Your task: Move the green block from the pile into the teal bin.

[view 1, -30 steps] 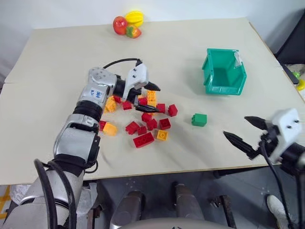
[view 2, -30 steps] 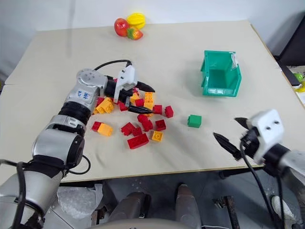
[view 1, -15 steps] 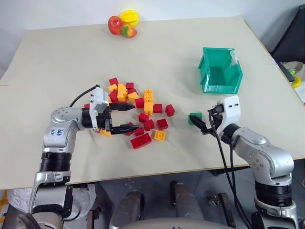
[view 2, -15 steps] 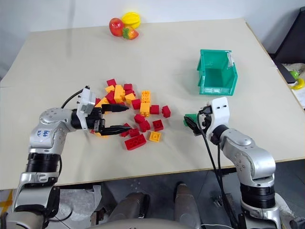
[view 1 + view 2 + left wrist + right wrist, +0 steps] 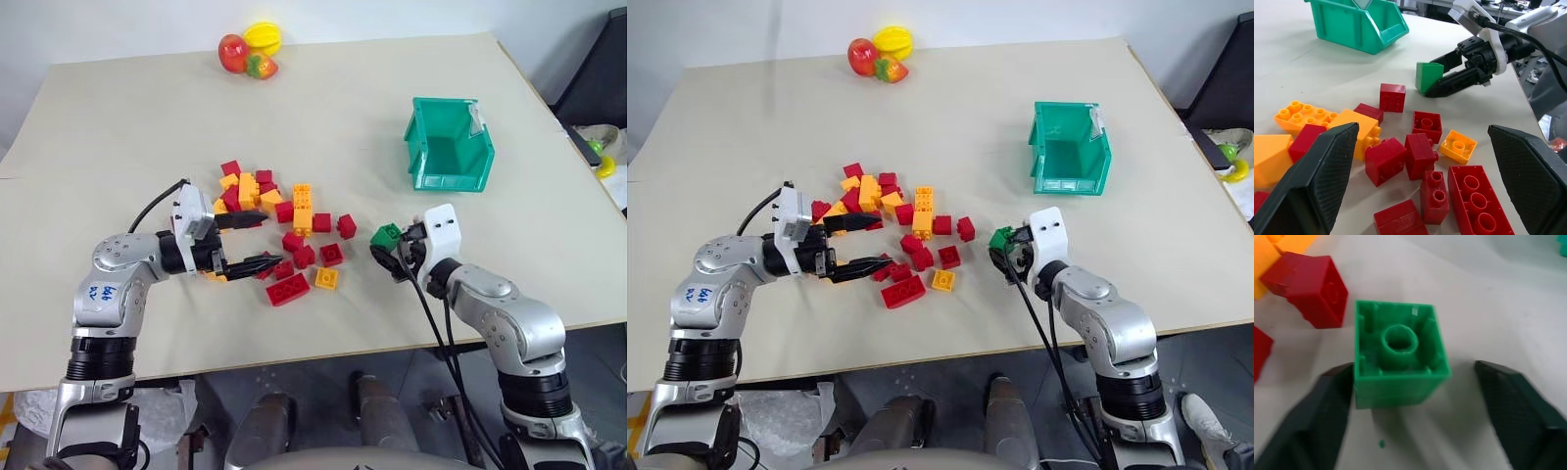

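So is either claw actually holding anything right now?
Not yet. The right gripper straddles the tipped green block, one finger touching its side, the other apart. The left gripper is open and empty.

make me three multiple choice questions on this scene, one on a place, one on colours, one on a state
1. Where is the green block?
A. In the teal bin
B. Between the right gripper's fingers
C. Buried in the middle of the pile

2. What colours are the bricks in the pile?
A. Red and orange-yellow
B. Blue and white
C. All green

3. What state is the left gripper in?
A. Shut on a red brick
B. Shut on the green block
C. Open, holding nothing

Answers:
1. B: the green block sits tipped between the fingers of the right gripper, one finger against it and the other apart.
2. A: the pile shows only those two colours.
3. C: the left gripper has its fingers spread beside the pile.
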Robot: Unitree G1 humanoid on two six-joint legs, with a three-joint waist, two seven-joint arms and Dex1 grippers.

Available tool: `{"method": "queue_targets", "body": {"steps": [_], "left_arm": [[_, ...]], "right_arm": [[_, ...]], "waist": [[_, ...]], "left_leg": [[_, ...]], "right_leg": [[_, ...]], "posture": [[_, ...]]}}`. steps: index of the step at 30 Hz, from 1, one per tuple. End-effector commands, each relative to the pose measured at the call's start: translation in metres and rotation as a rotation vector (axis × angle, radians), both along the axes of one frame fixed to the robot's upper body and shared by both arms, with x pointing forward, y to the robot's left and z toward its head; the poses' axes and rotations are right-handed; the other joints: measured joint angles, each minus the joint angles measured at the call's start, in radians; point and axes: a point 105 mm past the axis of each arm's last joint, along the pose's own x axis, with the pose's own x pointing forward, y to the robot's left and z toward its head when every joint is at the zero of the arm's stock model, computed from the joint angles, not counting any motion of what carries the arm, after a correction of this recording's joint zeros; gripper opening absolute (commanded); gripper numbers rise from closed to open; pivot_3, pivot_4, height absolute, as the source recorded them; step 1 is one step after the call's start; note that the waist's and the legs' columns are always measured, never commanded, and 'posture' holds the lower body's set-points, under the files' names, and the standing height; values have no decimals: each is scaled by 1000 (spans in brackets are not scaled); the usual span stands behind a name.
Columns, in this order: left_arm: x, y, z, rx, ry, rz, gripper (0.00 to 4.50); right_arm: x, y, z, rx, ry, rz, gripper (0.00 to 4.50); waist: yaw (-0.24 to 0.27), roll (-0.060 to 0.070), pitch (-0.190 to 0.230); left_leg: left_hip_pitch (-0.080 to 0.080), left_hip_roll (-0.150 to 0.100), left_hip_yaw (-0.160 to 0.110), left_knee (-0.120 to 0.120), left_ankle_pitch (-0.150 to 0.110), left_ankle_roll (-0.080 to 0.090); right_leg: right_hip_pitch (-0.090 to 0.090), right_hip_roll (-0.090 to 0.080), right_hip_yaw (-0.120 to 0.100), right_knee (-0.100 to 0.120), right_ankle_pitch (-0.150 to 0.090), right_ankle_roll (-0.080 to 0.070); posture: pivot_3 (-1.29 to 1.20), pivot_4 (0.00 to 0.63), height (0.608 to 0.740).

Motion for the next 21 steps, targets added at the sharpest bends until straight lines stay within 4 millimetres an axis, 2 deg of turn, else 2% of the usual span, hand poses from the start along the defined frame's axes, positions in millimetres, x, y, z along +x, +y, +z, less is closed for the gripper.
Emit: {"method": "queue_targets", "body": {"steps": [1,5,11,17,19,21], "left_arm": [[-3,-2,10,-2,-39,-32,4500],[-2,-3,8,6,-37,-42,4500],[5,-18,10,-7,-104,-10,4500],[21,-45,18,-14,-168,77,4500],[39,-69,27,-73,-192,122,4500],[52,-81,33,-103,-208,166,4500]], "right_arm": [[-4,7,8,23,-42,26,2727],[-3,10,23,39,-112,44,1484],[-1,-1,43,-9,-200,39,1507],[11,-25,86,-105,-350,-6,1507],[40,-48,120,-186,-431,-62,1507],[60,-64,136,-229,-446,-96,1507]], "waist": [[-1,0,0],[-2,0,0],[0,0,0],[4,0,0],[2,0,0],[2,1,1]], "left_leg": [[0,0,0,0,0,0],[0,0,0,0,0,0],[0,0,0,0,0,0],[0,-1,0,0,0,0],[0,0,0,-1,0,0],[0,-3,5,0,1,2]], "right_leg": [[0,0,0,0,0,0],[0,0,0,0,0,0],[0,0,0,0,0,0],[0,-1,0,-2,0,0],[0,0,0,-2,0,0],[0,-3,0,-5,3,2]], "posture": [[0,150,740],[0,150,740],[0,150,740],[0,150,740],[0,150,740],[0,150,740]]}}
